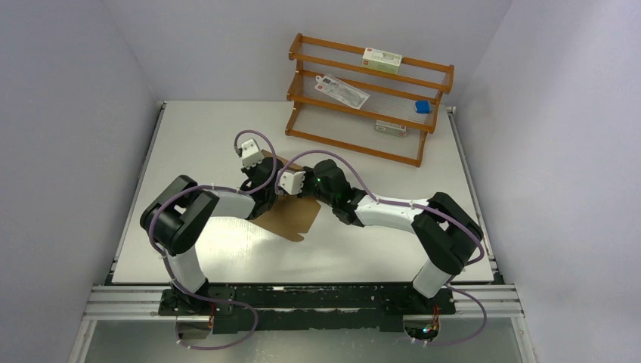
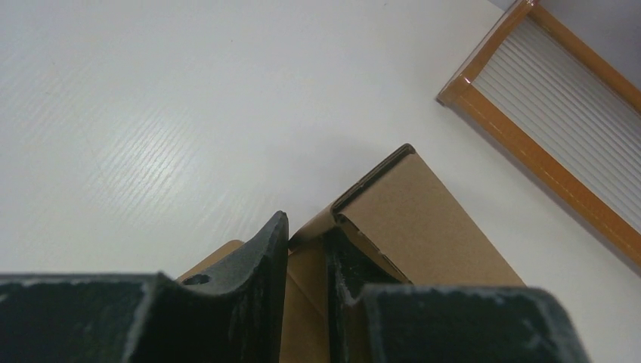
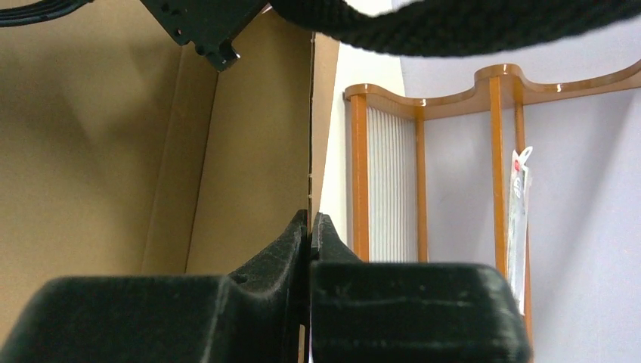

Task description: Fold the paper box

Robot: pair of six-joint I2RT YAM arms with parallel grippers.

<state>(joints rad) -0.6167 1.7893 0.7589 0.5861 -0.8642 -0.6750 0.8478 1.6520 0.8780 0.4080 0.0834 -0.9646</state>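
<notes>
bench (image 1: 212, 136): white and flat, walled in by pale panels on three sides.
paper box (image 1: 291, 219): plain brown cardboard, part folded, lying near the middle of the bench where the two claws meet. one rounded flap lies flat toward the near edge, and other panels stand up.
left claw (image 2: 307, 223): narrow, its two dark fingers set on either side of an upright cardboard wall of the paper box. the wall fills the gap between them.
left wrist view: just past the fingers a folded corner of the paper box rises. its doubled edge shows as a dark seam, with bare bench beyond it.
right claw (image 3: 311, 218): pinched together on the thin vertical edge of a standing panel. the panel's edge runs straight down into the seam between the fingertips.
right wrist view: the inside of the paper box fills the left half, with a crease line running up it.
wooden rack (image 1: 351, 147): orange-brown, three tiers, at the far right of the bench, apart from the paper box.
on the rack: a white and green carton (image 1: 382, 58) on the top tier, a flat white packet (image 1: 342, 89) on the middle tier, and a small blue object (image 1: 422, 107) at the right end.
</notes>
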